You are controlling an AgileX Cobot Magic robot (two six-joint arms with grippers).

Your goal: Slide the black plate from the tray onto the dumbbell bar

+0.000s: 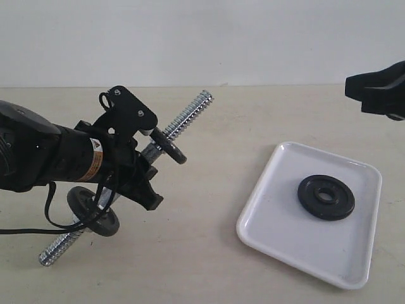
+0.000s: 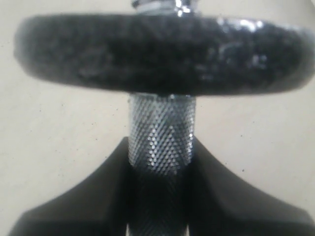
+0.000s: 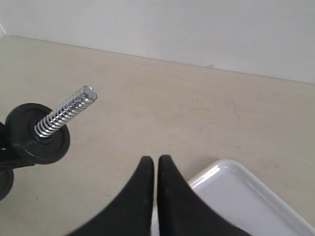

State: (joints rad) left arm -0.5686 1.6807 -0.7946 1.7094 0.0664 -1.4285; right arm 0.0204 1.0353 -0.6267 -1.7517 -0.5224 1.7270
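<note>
The black plate [image 1: 326, 197] lies flat in the white tray [image 1: 278, 215] on the right. My left gripper [image 1: 147, 170] is shut on the knurled middle of the dumbbell bar [image 1: 190, 110], holding it tilted above the table, threaded end up to the right. Two black discs sit on the bar, one above my grip [image 1: 168, 145] and one below [image 1: 93, 211]. In the left wrist view the bar [image 2: 161, 137] runs between my fingers [image 2: 98, 196] up to a disc [image 2: 162, 54]. My right gripper [image 3: 156, 160] hangs shut and empty above the tray's corner [image 3: 236, 187], facing the bar's free end [image 3: 69, 110].
A beige table top runs back to a white wall. A black cable [image 1: 57, 218] loops under my left arm. My right arm's dark body [image 1: 380, 88] shows at the upper right edge.
</note>
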